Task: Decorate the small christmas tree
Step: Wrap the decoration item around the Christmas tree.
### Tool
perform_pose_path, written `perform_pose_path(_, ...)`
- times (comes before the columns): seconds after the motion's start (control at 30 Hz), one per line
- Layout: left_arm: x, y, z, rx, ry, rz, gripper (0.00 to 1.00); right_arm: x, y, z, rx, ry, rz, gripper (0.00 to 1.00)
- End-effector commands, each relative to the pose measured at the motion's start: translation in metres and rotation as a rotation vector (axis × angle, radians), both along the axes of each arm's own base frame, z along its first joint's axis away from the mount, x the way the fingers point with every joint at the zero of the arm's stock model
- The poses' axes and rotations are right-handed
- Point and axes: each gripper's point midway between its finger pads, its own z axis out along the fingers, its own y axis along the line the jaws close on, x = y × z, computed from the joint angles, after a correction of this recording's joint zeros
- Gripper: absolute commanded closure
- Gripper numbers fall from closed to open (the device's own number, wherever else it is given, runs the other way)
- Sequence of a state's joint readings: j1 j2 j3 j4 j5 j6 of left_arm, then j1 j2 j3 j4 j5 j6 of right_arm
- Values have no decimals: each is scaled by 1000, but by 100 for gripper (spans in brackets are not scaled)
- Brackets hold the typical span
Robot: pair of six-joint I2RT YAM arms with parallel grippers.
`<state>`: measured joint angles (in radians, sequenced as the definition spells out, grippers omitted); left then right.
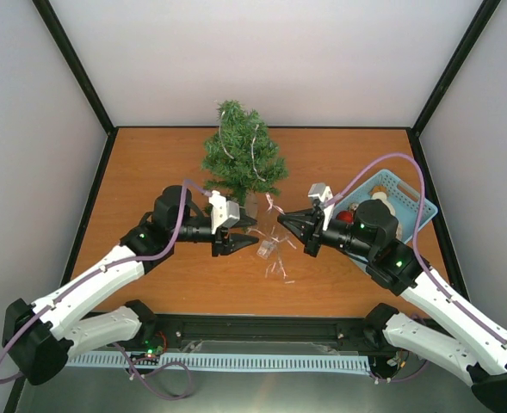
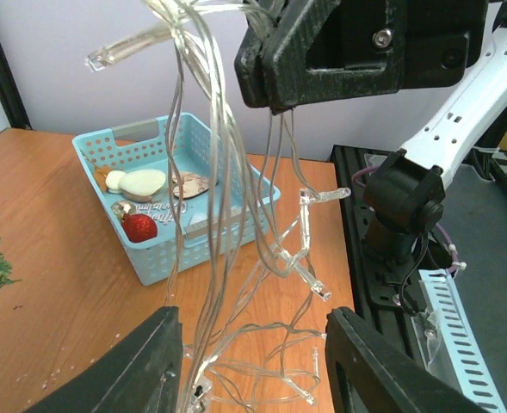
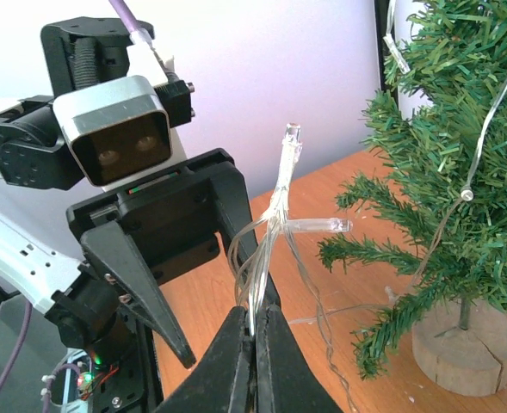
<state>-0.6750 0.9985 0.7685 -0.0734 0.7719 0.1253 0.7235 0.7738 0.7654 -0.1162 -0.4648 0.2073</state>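
Observation:
The small christmas tree (image 1: pixel 243 157) stands on a wooden disc base at the back middle, with a strand of clear string lights draped on it. It also shows in the right wrist view (image 3: pixel 460 163). My right gripper (image 3: pixel 255 314) is shut on a bundle of the clear light string (image 3: pixel 275 202) and holds it raised just right of the tree (image 1: pixel 281 223). The rest of the string (image 1: pixel 273 254) hangs down to the table. My left gripper (image 2: pixel 253 320) is open with the hanging strands (image 2: pixel 214 215) between its fingers, not touching them. It faces the right gripper (image 1: pixel 282 218).
A light blue basket (image 1: pixel 408 200) at the right holds a strawberry (image 2: pixel 139 227) and pale ornaments (image 2: pixel 141 182). The tree's wooden base (image 3: pixel 464 344) sits well below both grippers. Black rails run along the table's near edge (image 1: pixel 262 327).

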Motion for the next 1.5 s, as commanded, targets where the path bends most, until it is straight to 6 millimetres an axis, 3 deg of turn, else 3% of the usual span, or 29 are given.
perform_pose_path(0.0,-8,-5,18,-11,-84,-75,59,-11,1,12,37,-34,45,97)
perform_pose_path(0.27,-15,-1,25,-33,-147,-97,99,-10,0,11,43,-29,35,97)
perform_pose_path(0.63,-20,1,25,-25,-149,-110,99,-2,-4,9,63,-21,-21,97)
perform_pose_path(0.73,-21,2,27,-23,-162,-113,99,14,-14,4,79,-1,-137,88)
perform_pose_path(0.93,-19,5,24,-3,-239,-98,99,21,-18,-41,-34,21,-177,67)
perform_pose_path(1.07,-17,6,17,13,-251,-90,99,27,-24,-38,-100,-26,-218,61)
perform_pose_path(1.33,-21,7,19,-4,-278,-100,99,37,-2,-34,-188,51,-148,53)
perform_pose_path(1.47,-21,8,16,-2,-281,-101,99,26,18,-33,-194,106,-14,55)
